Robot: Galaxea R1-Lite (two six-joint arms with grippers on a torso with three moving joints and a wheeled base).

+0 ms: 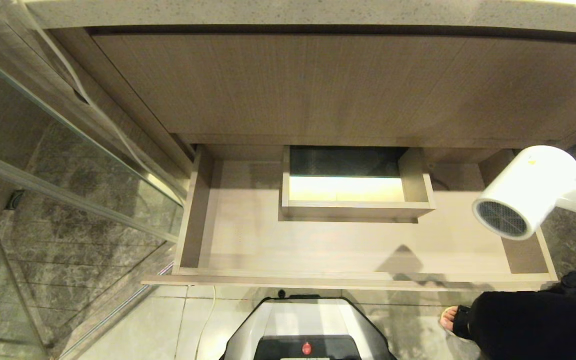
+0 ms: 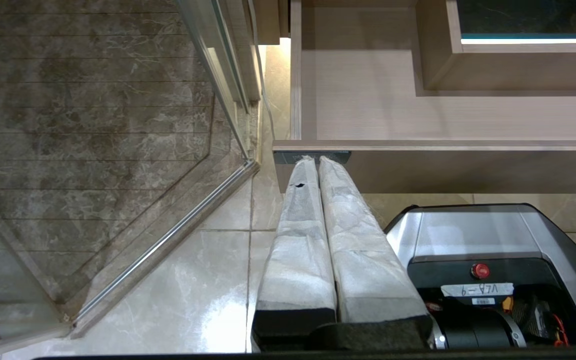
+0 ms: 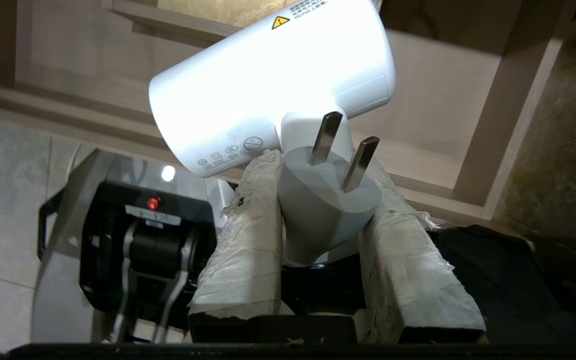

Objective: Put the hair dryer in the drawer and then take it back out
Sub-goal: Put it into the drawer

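Note:
The white hair dryer hangs in the air over the right end of the open drawer, dark grille facing me. My right gripper is shut on it, clamping the handle together with the grey-white plug, whose two prongs stick up. The barrel carries a yellow warning sticker. The wood-grain drawer is pulled out and nothing lies in it; a boxed cut-out sits in its middle. My left gripper is shut and held still back from the drawer, tips pointing toward its front left corner.
A glass shower partition stands at the left. A stone countertop runs above the vanity. My base is just before the drawer front. A person in black, one foot showing, stands at the lower right.

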